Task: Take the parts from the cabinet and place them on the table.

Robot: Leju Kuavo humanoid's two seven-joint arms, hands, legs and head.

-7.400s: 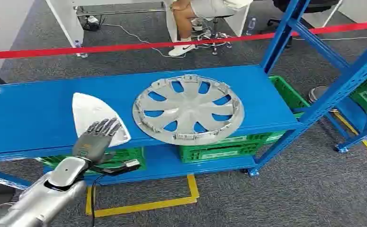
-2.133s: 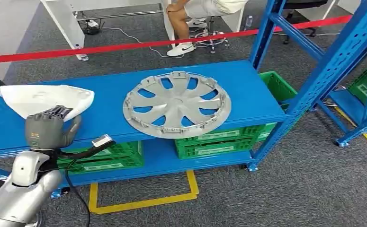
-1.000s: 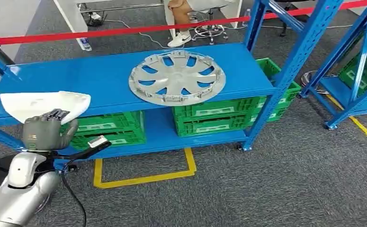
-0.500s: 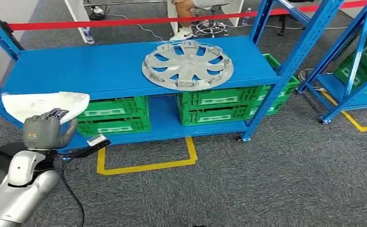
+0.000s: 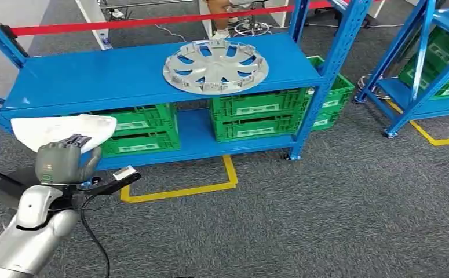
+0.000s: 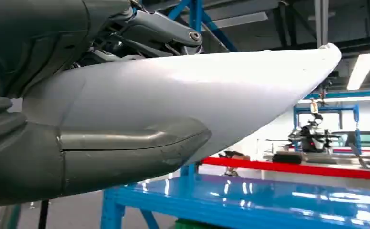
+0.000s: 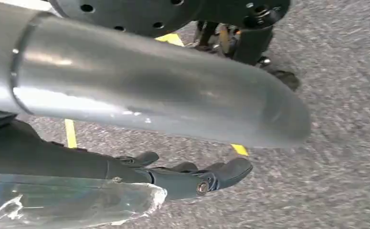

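Left hand [image 5: 65, 162]: grips the white part [image 5: 65, 128] from below, clear of the shelf's front edge.
Right hand [image 7: 192, 179]: hangs over carpet [image 5: 338, 202], fingers apart, holding nothing.
Hubcap [image 5: 215, 65]: flat on the shelf [image 5: 94, 75], near its front edge.
Open room: carpet before the shelf.

White part [image 5: 59, 128]: glossy smooth plastic, looking hard. Hubcap [image 5: 215, 65]: matt silver plastic. Shelf [image 5: 112, 78]: painted metal, reflecting. Floor [image 5: 326, 214]: rough grey carpet.
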